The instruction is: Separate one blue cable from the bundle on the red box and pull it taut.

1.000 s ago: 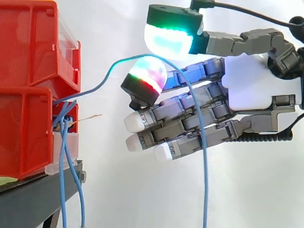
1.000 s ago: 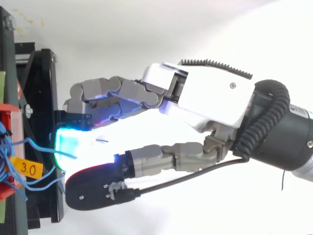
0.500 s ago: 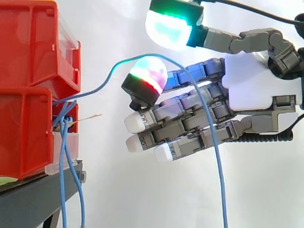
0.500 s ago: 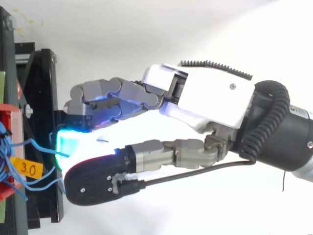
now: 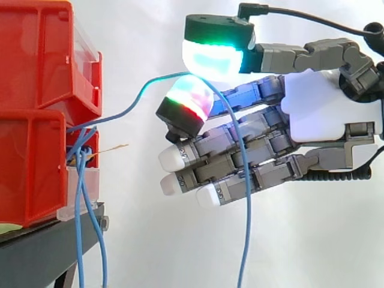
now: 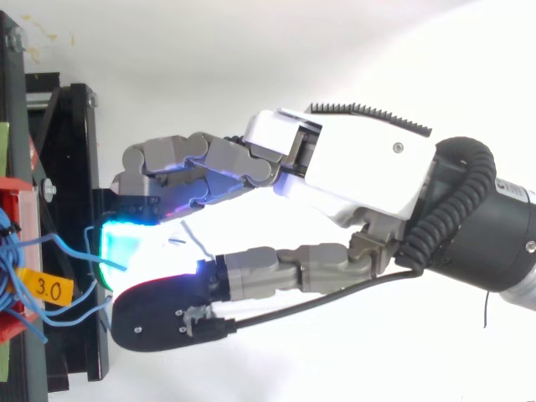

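Bins first: the red box (image 5: 36, 150) sits on the black stand (image 5: 48, 246) at the left. The bundle (image 5: 81, 153) of blue strands spills from its front and hangs down past the stand's edge (from above, a yellow tag (image 6: 46, 289) lies among them). One blue cable (image 5: 146, 87) stands apart from the rest. It climbs out of the bundle in a slack arc to the right and passes between the glowing thumb pad (image 5: 213, 57) and the uppermost finger pad (image 5: 187, 99). From there it drops across the lower fingers and hangs loose below. The hand (image 5: 327, 105) has those two pads closed together on the cable, as far as the side view lets me judge. The other fingers lie nearly straight and grip nothing.

The step in hand looks to be the grasp on the cable, not yet the pull. The pinch should be firm before the arm moves, since a thin cable between rounded pads could slip. The pull should go level and away from the box, to the right, slowly, until the arc flattens into a straight line. It should stop as the cable straightens, because more force may drag the neighbouring strands or shift the box. The free tail draped over the fingers could snag, so those fingers are best left quiet.
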Tool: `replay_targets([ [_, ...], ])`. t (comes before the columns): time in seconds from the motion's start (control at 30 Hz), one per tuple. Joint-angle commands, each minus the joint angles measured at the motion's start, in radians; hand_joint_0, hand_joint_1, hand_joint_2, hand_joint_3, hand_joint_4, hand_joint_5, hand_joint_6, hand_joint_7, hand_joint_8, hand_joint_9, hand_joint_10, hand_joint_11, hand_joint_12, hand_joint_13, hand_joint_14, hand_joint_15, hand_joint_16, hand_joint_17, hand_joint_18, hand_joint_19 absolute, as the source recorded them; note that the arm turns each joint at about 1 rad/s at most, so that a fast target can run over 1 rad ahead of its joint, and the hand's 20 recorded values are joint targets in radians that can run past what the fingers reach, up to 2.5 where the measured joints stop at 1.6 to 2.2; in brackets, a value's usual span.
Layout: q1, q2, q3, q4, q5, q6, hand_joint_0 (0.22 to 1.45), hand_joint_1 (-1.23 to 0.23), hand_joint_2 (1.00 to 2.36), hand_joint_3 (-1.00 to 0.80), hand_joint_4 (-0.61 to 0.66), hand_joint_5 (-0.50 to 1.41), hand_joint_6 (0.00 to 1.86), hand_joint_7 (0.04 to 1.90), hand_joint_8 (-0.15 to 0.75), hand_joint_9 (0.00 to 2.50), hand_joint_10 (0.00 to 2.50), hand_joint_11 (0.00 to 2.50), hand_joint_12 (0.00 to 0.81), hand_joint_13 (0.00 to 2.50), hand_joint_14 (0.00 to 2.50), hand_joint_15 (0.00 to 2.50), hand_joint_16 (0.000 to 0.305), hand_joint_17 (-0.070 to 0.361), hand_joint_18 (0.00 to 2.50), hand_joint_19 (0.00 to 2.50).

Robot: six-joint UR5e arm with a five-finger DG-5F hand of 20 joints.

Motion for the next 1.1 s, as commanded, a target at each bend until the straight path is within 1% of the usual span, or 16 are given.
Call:
replay_targets([
  [0.0, -0.001, 0.001, 0.0, -0.003, 0.002, 0.0, 0.67, -0.75, 1.02, -0.09, 0.24, -0.07, 0.51, 1.4, 0.331, 0.76, 0.01, 0.34, 0.378, 0.48, 0.0, 0.15, 0.05, 0.113, 0.5, 0.39],
  [0.17, 0.001, -0.001, 0.0, -0.017, 0.008, 0.0, 0.66, -0.76, 1.02, -0.03, 0.26, -0.07, 0.54, 1.37, 0.337, 0.77, 0.01, 0.35, 0.383, 0.48, 0.0, 0.15, 0.051, 0.116, 0.53, 0.36],
  [0.37, 0.005, -0.001, -0.003, -0.035, 0.005, 0.003, 0.67, -0.77, 1.02, -0.03, 0.26, -0.07, 0.54, 1.37, 0.337, 0.77, 0.01, 0.34, 0.38, 0.48, 0.0, 0.16, 0.051, 0.115, 0.52, 0.36],
  [0.43, 0.007, -0.001, -0.019, -0.037, 0.003, 0.006, 0.67, -0.77, 1.02, -0.03, 0.26, -0.07, 0.54, 1.37, 0.338, 0.77, 0.01, 0.35, 0.379, 0.48, 0.01, 0.16, 0.051, 0.114, 0.52, 0.36],
  [0.47, 0.008, -0.001, -0.038, -0.035, 0.003, 0.012, 0.67, -0.77, 1.02, -0.03, 0.26, -0.07, 0.54, 1.37, 0.335, 0.77, 0.01, 0.34, 0.379, 0.48, 0.01, 0.15, 0.05, 0.114, 0.52, 0.36],
  [0.5, 0.01, -0.001, -0.049, -0.034, 0.003, 0.017, 0.67, -0.76, 1.02, -0.03, 0.26, -0.07, 0.54, 1.37, 0.334, 0.77, 0.01, 0.35, 0.379, 0.48, 0.0, 0.16, 0.051, 0.114, 0.52, 0.36],
  [0.53, 0.01, -0.001, -0.06, -0.029, 0.003, 0.025, 0.67, -0.76, 1.02, -0.03, 0.26, -0.07, 0.54, 1.37, 0.331, 0.77, 0.01, 0.35, 0.378, 0.48, 0.0, 0.16, 0.05, 0.113, 0.52, 0.37],
  [0.57, 0.013, -0.001, -0.088, -0.006, 0.003, 0.048, 0.67, -0.76, 1.02, -0.03, 0.26, -0.07, 0.54, 1.37, 0.334, 0.77, 0.01, 0.35, 0.378, 0.48, 0.0, 0.16, 0.05, 0.113, 0.52, 0.37],
  [0.63, 0.014, -0.001, -0.107, 0.023, 0.003, 0.064, 0.67, -0.76, 1.02, -0.03, 0.26, -0.07, 0.55, 1.37, 0.333, 0.77, 0.01, 0.35, 0.377, 0.48, 0.01, 0.16, 0.05, 0.113, 0.52, 0.37],
  [0.67, 0.017, -0.001, -0.138, 0.066, 0.005, 0.075, 0.67, -0.76, 1.02, -0.04, 0.26, -0.07, 0.55, 1.37, 0.331, 0.77, 0.01, 0.35, 0.375, 0.48, 0.0, 0.16, 0.05, 0.113, 0.52, 0.37],
  [0.7, 0.021, -0.001, -0.158, 0.101, 0.006, 0.08, 0.67, -0.75, 1.02, -0.03, 0.26, -0.07, 0.55, 1.36, 0.332, 0.77, 0.01, 0.35, 0.375, 0.47, 0.01, 0.16, 0.05, 0.113, 0.52, 0.37],
  [0.8, 0.022, -0.001, -0.167, 0.132, 0.006, 0.08, 0.67, -0.75, 1.02, -0.04, 0.25, -0.08, 0.55, 1.37, 0.332, 0.77, 0.01, 0.35, 0.373, 0.47, 0.01, 0.16, 0.05, 0.113, 0.51, 0.37],
  [0.97, 0.025, -0.001, -0.169, 0.118, 0.003, 0.078, 0.67, -0.75, 1.02, -0.03, 0.25, -0.08, 0.55, 1.37, 0.33, 0.77, 0.01, 0.34, 0.372, 0.47, 0.01, 0.16, 0.05, 0.113, 0.51, 0.37],
  [1.07, 0.027, -0.002, -0.169, 0.123, 0.003, 0.072, 0.67, -0.75, 1.02, -0.04, 0.25, -0.08, 0.55, 1.37, 0.332, 0.77, 0.01, 0.34, 0.372, 0.47, 0.0, 0.15, 0.05, 0.112, 0.5, 0.37],
])
